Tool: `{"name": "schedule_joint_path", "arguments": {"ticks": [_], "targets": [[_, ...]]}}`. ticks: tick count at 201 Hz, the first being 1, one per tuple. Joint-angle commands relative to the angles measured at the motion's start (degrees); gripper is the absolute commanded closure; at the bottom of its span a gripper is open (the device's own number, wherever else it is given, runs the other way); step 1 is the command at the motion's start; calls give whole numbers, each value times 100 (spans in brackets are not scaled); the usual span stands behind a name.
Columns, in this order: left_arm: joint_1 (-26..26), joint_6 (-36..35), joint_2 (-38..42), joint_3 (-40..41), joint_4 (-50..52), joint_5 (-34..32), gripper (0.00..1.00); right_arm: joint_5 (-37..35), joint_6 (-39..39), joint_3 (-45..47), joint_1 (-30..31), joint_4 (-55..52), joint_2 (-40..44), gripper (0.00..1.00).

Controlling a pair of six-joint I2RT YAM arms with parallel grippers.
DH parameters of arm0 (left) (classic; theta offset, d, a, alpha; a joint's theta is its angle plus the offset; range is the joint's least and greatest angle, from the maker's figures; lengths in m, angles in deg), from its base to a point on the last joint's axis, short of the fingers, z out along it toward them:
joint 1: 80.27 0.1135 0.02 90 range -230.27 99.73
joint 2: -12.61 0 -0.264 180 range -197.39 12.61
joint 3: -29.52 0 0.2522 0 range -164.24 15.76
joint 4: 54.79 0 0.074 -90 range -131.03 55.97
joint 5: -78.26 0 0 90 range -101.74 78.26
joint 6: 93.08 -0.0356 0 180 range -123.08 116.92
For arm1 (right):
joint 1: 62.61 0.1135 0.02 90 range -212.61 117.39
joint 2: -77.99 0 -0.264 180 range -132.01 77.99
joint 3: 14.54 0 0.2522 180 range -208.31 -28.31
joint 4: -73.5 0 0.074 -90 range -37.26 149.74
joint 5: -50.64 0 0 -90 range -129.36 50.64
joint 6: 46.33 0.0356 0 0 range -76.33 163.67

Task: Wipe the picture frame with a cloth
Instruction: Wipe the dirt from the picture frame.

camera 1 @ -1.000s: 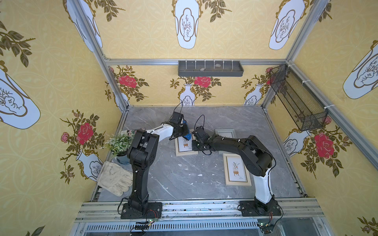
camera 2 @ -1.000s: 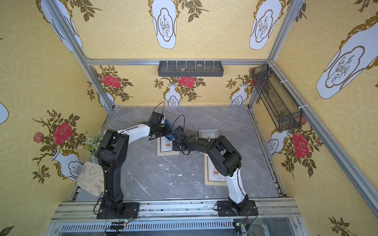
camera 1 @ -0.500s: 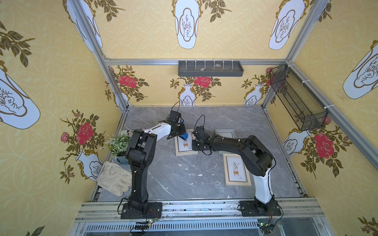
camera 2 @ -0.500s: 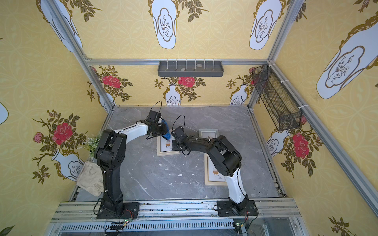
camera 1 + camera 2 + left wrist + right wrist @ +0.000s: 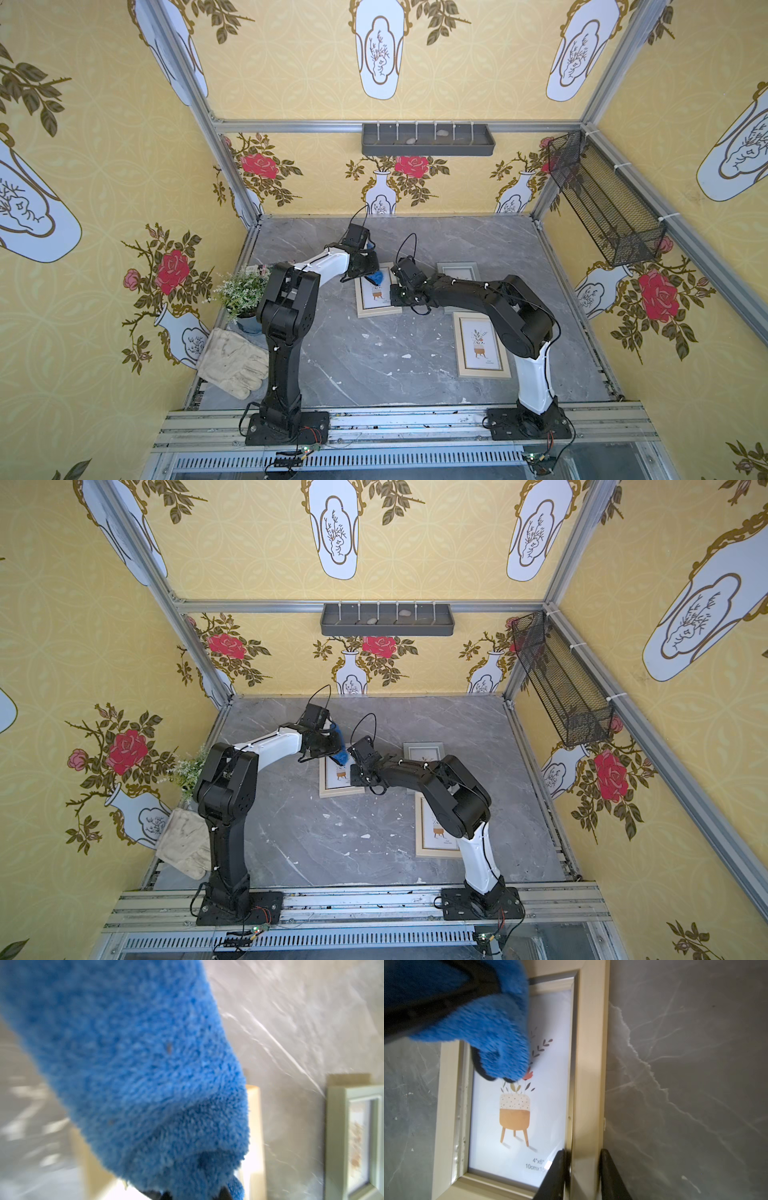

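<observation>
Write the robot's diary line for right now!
step: wiping | left gripper: shut on blue cloth, held over beige picture frame | right gripper: shut on frame's edge

The cloth (image 5: 145,1064) fills the left wrist view, hiding most of the blurred picture frame (image 5: 254,1126); the right hand (image 5: 582,1153) covers part of its size label (image 5: 536,1164).

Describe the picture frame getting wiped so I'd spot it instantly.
On the grey marble table, look just left of centre. The frame there is the leftmost of three; only it has the blue cloth over it and the right tool pinching its edge.
</observation>
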Motion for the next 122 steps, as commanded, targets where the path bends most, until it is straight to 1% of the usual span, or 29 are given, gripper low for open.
{"name": "schedule_joint_path", "arguments": {"ticks": [1, 25, 46, 50, 60, 69, 79, 87, 100, 114, 116, 122], "targets": [[-72, -98, 194, 116, 308, -158, 100, -96, 56, 60, -47, -645, -125, 81], [-177, -10, 580, 471, 621, -371, 100, -83, 72, 50, -97, -649, -124, 81], [-235, 170, 1008, 1045, 767, -313, 100, -92, 76, 77, -137, -656, -109, 82], [-431, 211, 1088, 1146, 799, -323, 100, -97, 73, 86, -141, -655, -105, 82], [-578, 330, 1232, 1394, 876, -355, 100, -99, 76, 102, -163, -654, -105, 82], [-674, 486, 1328, 1608, 855, -321, 100, -97, 67, 103, -184, -656, -102, 82], [-670, 686, 1425, 1905, 690, -138, 100, -93, 54, 103, -192, -655, -100, 82], [-628, 696, 1471, 2073, 498, -98, 100, -100, 46, 102, -193, -654, -89, 82], [-514, 695, 1390, 1967, 485, -172, 100, -93, 52, 94, -201, -654, -87, 82], [-317, 556, 1113, 1540, 552, -168, 100, -95, 57, 59, -205, -681, -105, 82], [-178, 546, 1057, 1455, 560, -167, 100, -92, 55, 50, -208, -681, -110, 82], [-40, 462, 894, 1214, 586, -168, 100, -93, 55, 56, -195, -686, -110, 82]]}}
